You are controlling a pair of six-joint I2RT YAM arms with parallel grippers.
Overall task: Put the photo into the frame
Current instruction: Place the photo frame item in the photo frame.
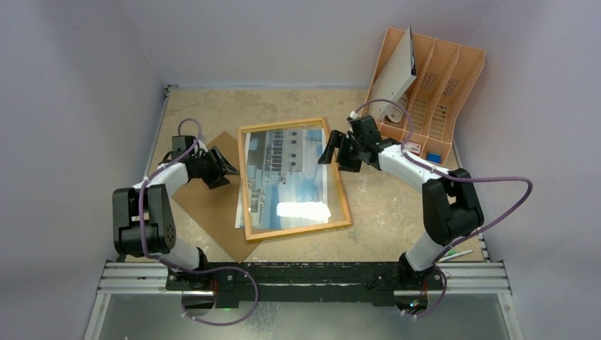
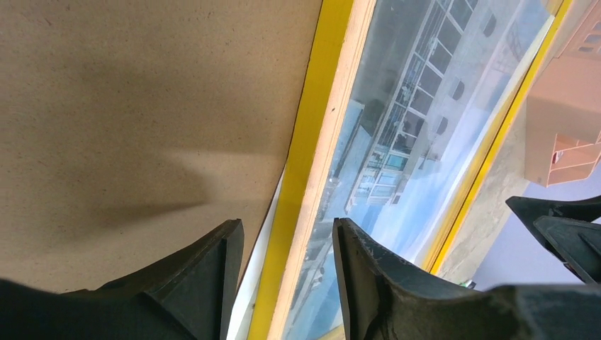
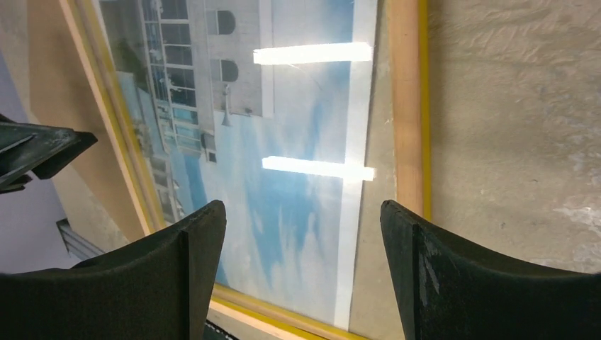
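Top view: frame wood side up, centre of counter; photo inside, lower-left edge poking past left rail.
Left wrist: left end effector released, fingers astride left rail.
Right wrist: right end effector released, wide above right rail.

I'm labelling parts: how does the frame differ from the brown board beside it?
The frame is an open rectangle, wood-coloured with yellow edges, showing the photo through it; the board is a solid plain brown sheet. The frame lies nearly straight; the board sits turned diagonally, left of it. Both are thin flat rectangles.
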